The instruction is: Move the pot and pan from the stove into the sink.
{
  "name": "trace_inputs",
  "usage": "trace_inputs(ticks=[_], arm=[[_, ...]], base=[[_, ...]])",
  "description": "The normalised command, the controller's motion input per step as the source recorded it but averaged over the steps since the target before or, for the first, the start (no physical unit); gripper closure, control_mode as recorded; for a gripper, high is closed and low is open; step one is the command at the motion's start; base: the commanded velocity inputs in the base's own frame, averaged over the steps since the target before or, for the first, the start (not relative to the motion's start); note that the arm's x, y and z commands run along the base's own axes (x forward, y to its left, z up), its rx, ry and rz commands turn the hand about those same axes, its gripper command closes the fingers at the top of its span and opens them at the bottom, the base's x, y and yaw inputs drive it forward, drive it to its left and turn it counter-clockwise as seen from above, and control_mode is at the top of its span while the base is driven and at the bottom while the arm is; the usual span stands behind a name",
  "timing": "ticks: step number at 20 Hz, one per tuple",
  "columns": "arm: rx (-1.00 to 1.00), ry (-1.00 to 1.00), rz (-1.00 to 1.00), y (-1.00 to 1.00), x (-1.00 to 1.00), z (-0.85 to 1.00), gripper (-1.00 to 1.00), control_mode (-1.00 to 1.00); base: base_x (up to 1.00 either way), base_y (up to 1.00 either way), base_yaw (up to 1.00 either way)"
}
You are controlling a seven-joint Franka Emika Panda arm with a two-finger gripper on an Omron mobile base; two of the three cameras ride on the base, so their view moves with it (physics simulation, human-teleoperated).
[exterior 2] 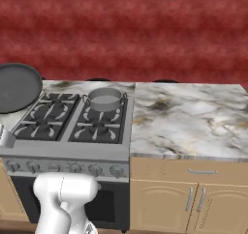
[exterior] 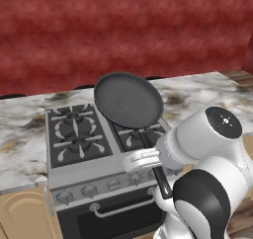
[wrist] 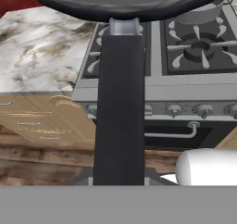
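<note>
The dark pan (exterior: pixel 128 99) hangs tilted in the air above the stove (exterior: pixel 79 134), over its right burners. My gripper (exterior: pixel 146 159) is shut on the pan's long black handle (exterior: pixel 159 176), near the stove's front edge. In the hand view the handle (wrist: pixel 120 116) runs straight up the middle to the pan's underside (wrist: pixel 125 1). The grey pot (exterior 2: pixel 104 100) stands upright on the stove's back right burner, and from the right base the raised pan (exterior 2: pixel 17 88) is to its left. The sink is out of view.
Marbled white counter (exterior 2: pixel 189 114) runs to the right of the stove, over wooden cabinet doors (exterior 2: pixel 193 199). More counter (exterior: pixel 20 134) lies to the stove's left. A red wall (exterior: pixel 123 35) closes the back. The knobs (exterior: pixel 89 191) and oven handle (exterior: pixel 123 208) face me.
</note>
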Motion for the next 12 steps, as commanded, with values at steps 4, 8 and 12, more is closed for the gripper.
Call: trace_inputs(ticks=[4, 8, 12], arm=[[0.00, 0.00, 0.00, 0.00, 0.00, 0.00, 1.00, 1.00], [0.00, 0.00, 0.00, 0.00, 0.00, 0.00, 1.00, 1.00], [0.00, 0.00, 0.00, 0.00, 0.00, 0.00, 1.00, 1.00]], base=[[0.00, -0.21, -0.38], [0.00, -0.19, -0.39], [0.02, -0.17, -0.42]])
